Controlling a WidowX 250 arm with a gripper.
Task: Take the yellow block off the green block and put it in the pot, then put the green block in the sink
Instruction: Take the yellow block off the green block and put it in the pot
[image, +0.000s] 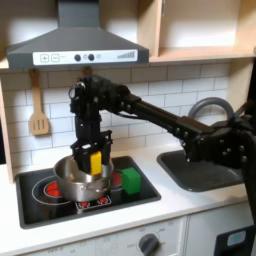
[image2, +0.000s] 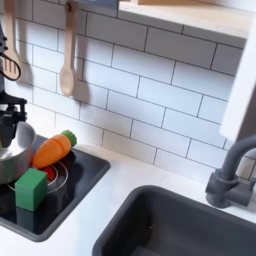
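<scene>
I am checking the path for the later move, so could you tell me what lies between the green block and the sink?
Bare stove top and white counter lie between the green block and the sink in the second exterior view.

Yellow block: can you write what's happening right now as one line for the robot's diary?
end effector: shut on yellow block | above pot | green block: on stove, beside pot | sink: empty

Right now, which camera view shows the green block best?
The second exterior view: the green block is large and near, its top and front faces clear, on the black stovetop beside the pot. In the first exterior view the green block is small, at the pot's right.
</scene>
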